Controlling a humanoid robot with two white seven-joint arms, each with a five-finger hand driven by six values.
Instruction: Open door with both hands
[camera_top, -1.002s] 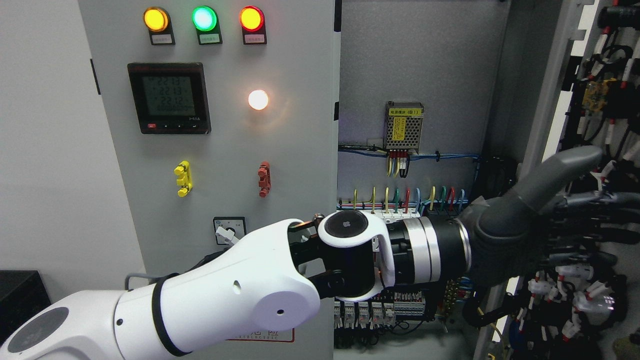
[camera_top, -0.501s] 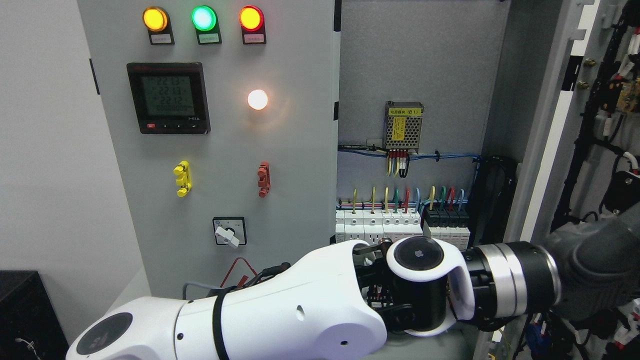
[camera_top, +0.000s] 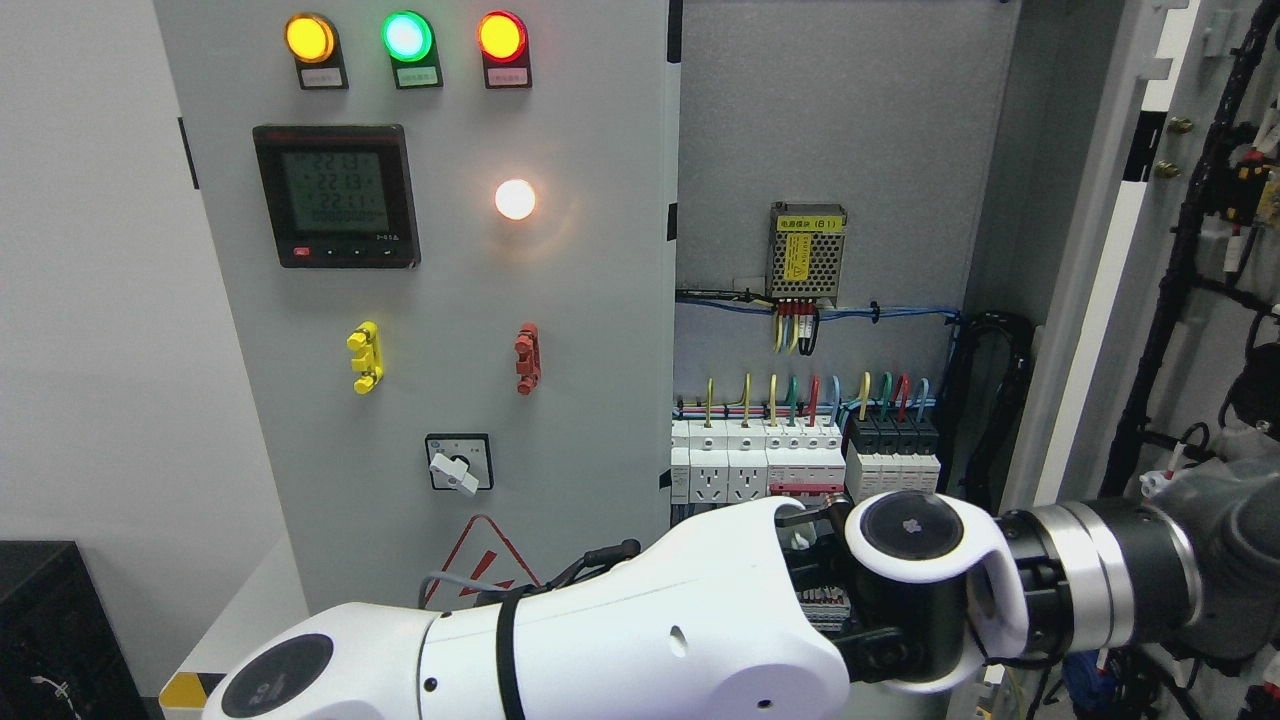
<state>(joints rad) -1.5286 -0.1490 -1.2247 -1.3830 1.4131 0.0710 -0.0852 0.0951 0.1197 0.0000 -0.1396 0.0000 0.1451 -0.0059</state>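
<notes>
The right-hand cabinet door (camera_top: 1120, 250) stands swung wide at the frame's right, its inner face laden with wiring. Your left robot hand (camera_top: 1225, 540) reaches across to it, but its fingers are cut off at the edge, so I cannot tell its grip. Expect a stiff, hinged steel panel; hold its free edge, clear of the cables.

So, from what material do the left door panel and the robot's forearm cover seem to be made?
Left door panel: probably painted sheet metal; grey, matte, with a soft glow around the lit lamp. Forearm cover: likely moulded plastic; white, smooth, glossy, rounded.
</notes>
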